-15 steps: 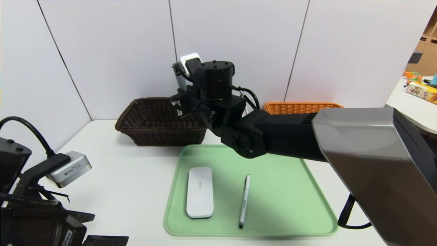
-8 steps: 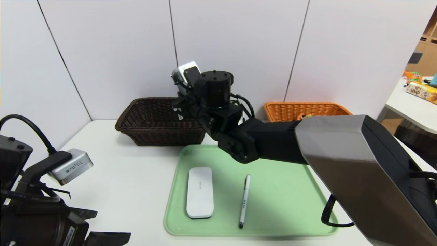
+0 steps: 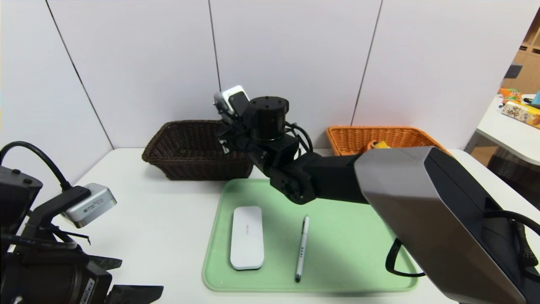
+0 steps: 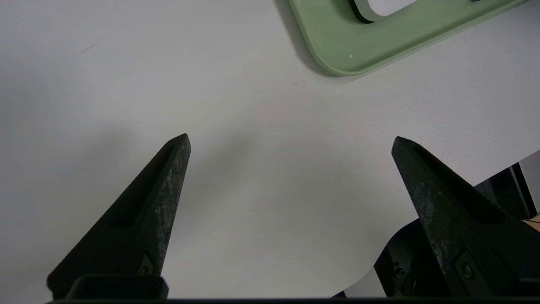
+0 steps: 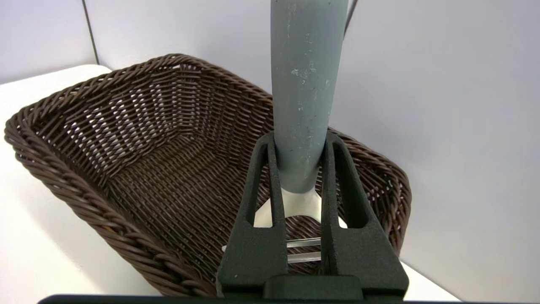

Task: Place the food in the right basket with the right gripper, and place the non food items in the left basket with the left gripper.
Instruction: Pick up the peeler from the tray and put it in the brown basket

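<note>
Right gripper [image 5: 300, 147] is clamping the peeler [image 5: 307, 84] by its handle over the dark basket [image 3: 198, 158]; left gripper [image 4: 291, 141] is hanging wide beside the tray [image 3: 337, 236], where the case [image 3: 247, 238] and pen [image 3: 302, 249] are lying.

Head camera high, facing forward-down; wrist cameras close-in, right facing basket [image 5: 181, 177].

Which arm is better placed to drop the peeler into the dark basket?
The right: its gripper holds the peeler over the dark basket. The left gripper is low beside the tray, open and holding nothing.
</note>
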Motion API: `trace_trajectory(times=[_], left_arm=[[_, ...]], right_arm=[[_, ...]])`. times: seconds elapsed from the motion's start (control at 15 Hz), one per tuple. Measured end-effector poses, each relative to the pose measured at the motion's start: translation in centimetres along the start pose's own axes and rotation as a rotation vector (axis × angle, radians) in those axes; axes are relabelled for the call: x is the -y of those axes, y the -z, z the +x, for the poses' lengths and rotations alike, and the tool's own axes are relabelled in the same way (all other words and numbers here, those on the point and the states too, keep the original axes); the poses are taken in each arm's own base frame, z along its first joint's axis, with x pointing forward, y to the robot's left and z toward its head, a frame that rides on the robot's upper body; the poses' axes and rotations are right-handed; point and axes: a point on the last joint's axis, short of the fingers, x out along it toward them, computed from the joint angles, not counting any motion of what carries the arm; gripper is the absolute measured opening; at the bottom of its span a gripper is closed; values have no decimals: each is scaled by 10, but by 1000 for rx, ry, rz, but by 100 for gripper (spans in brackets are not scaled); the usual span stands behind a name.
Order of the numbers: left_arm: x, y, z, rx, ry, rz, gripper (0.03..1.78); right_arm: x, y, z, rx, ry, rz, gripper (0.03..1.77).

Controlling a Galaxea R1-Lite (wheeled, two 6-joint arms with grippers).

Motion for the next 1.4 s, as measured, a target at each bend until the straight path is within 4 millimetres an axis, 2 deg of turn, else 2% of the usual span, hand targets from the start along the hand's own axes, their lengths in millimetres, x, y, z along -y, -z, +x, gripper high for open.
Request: trace_trajectory(times=[0.47,0.67,0.93,1.13,1.4], left_arm=[[0,-2,2,10,3,2,169],[0,-1,2,8,2,3,169],[0,-1,2,9,2,3,169],[0,-2,2,15,3,3,169],[0,-2,2,16,1,3,169]], right_arm=[[0,5,2,-10,-3,-6,25],[-1,8,3,-16,-2,-13,70],[-1,7,2,-15,2,-14,111],[3,-3,-1,0,17,-9,130],[18,-40,-19,7,43,-6,146]])
